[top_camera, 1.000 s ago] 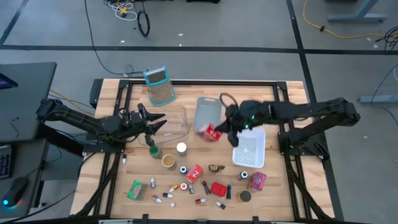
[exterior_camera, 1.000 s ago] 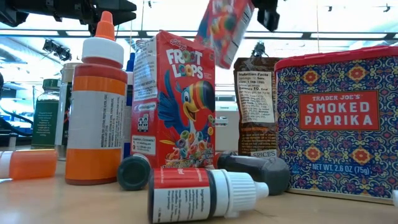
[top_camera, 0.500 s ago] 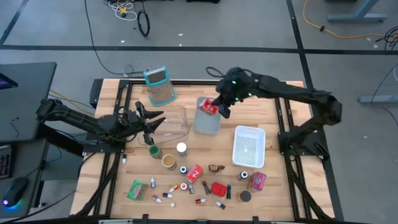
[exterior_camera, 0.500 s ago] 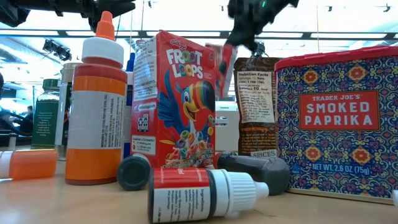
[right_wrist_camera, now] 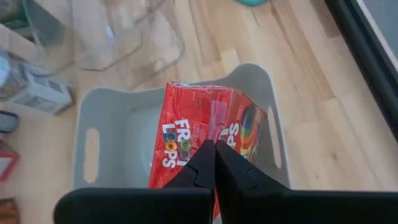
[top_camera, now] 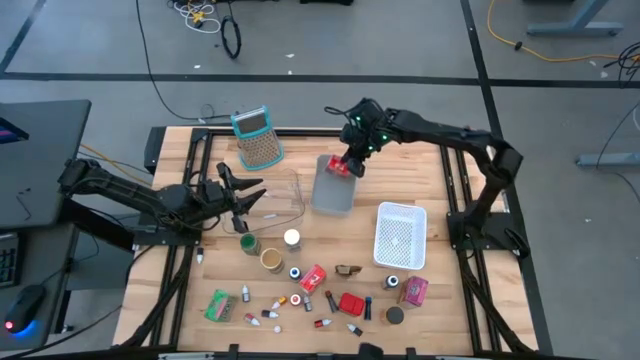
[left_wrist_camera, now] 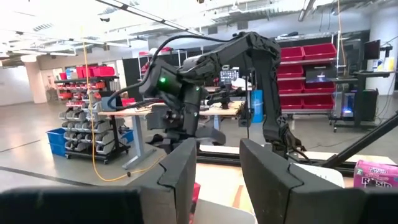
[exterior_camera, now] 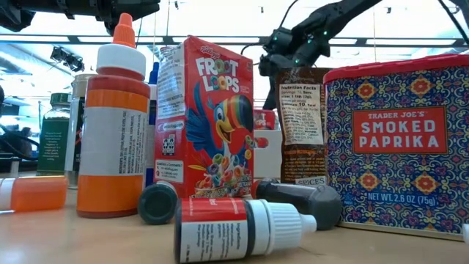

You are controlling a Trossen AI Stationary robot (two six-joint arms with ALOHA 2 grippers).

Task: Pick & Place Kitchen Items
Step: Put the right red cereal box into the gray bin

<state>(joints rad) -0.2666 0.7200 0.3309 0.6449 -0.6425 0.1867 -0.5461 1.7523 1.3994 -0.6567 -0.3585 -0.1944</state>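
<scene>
**One cereal box held over the grey bin: placing step**

One small red Froot Loops box (right_wrist_camera: 208, 140) is pinched at its edge by the right gripper (top_camera: 351, 160), whose fingers are clamped together on it. The box hangs just above the open mouth of the grey bin (top_camera: 331, 190), which stands on the tabletop (top_camera: 460, 290) toward the far side, between the clear container (top_camera: 285, 195) on its left and the white basket (top_camera: 400, 236) on its right. In the right wrist view the box covers much of the bin's floor, tilted, with the bin's walls and handle slots showing around it; whether it already touches the floor cannot be told.

The step in hand appears to be the placing of this item. The next move calls for lowering the box inside the walls and parting the fingers so it drops clear of the rim.

The left gripper (top_camera: 240, 205) waits at the left, near the clear container, its fingers slightly apart and holding nothing. Many other kitchen items lie at the near side: a second cereal box (exterior_camera: 212, 117), an orange-capped bottle (exterior_camera: 121, 125), a paprika tin (exterior_camera: 396, 147) and small dropper bottles (exterior_camera: 242, 227). A teal-handled grater (top_camera: 256, 138) lies at the far left.
</scene>
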